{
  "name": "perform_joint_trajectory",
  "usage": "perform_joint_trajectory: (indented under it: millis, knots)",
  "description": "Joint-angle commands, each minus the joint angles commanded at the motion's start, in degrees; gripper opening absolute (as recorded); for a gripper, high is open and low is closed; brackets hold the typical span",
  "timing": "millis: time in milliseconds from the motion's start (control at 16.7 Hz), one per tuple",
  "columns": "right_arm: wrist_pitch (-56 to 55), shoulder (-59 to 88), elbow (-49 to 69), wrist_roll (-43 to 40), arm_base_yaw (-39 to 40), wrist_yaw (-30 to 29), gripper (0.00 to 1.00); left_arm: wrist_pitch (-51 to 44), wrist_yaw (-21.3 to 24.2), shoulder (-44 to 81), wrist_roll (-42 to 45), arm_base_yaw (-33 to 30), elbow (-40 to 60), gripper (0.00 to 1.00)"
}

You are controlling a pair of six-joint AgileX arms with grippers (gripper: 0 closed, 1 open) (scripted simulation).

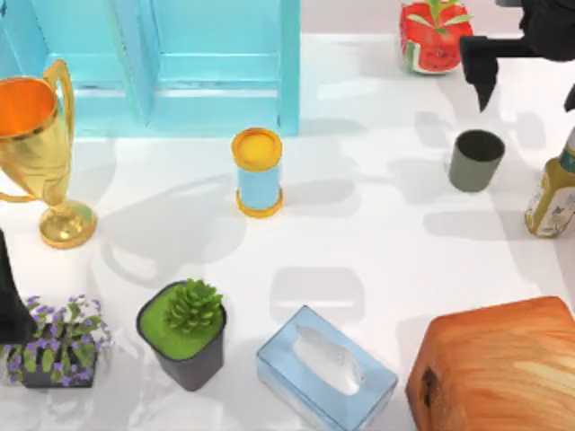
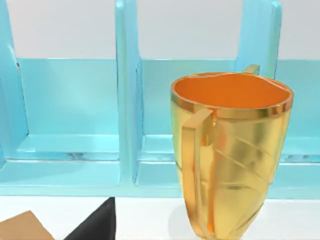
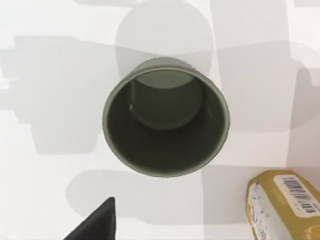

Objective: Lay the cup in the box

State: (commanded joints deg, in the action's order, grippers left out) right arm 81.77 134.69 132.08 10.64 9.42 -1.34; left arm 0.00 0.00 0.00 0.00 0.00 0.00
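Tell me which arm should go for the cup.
Right. The right gripper hangs just behind the cup at the table's right side, and its wrist view looks straight into the cup. The left gripper sits far off by the trophy.

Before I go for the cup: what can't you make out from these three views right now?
- Right gripper, top view: cut by the top edge above the cup; whether the fingers are open cannot be told.
- Left arm, top view: parked at the left edge, cut off; its gripper's state is unclear.
- Bottle, top view: cut by the right edge.
- Wooden box, top view: cut by the bottom edge; no opening can be made out.
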Motion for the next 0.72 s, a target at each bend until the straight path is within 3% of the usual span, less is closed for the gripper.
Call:
perform_joint_trajectory:
  millis: [360,720]
  knots:
    - [-2.4,0.18,-2.38,-0.19,-0.2,0.01,1.0,0.0,0.0,0.0,0.0,0.0,0.0,1.0]
    - [-17.94,2.13,-15.41,-0.1,-0.1,-0.01,1.0,0.0,0.0,0.0,0.0,0.0,0.0,1.0]
